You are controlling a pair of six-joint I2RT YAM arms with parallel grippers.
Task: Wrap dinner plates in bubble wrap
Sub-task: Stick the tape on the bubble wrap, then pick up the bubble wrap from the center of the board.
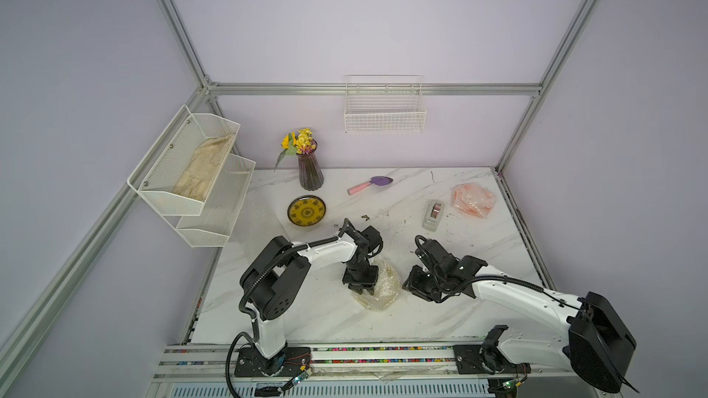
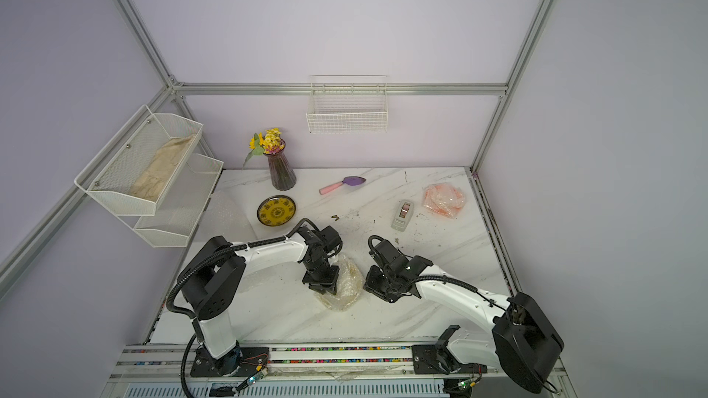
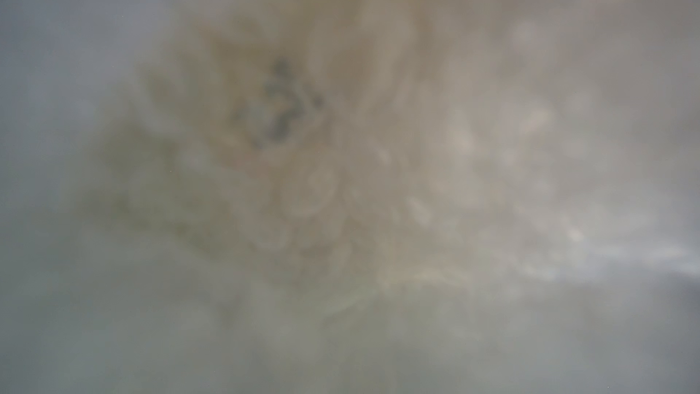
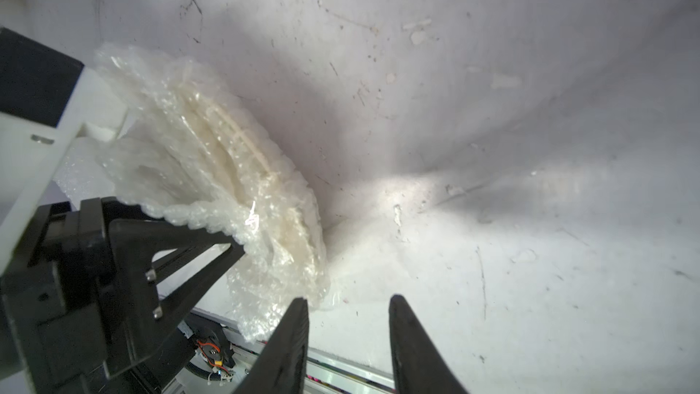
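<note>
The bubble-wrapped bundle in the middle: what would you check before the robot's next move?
1. Left claw has hold of the bundle: ok, it is pinched on a fold and the bundle is tipped up on edge.
2. Right claw is free: ok, open and empty, just beside the bundle.
3. Bundle is closed all round: cannot tell, its far side is hidden.
4. Tape dispenser is reachable: ok, it stands alone on the table with nothing on it.
5. Left wrist view is usable: not ok, it is all blur.
6. Yellow plate is wrapped: not ok, it lies bare.
</note>
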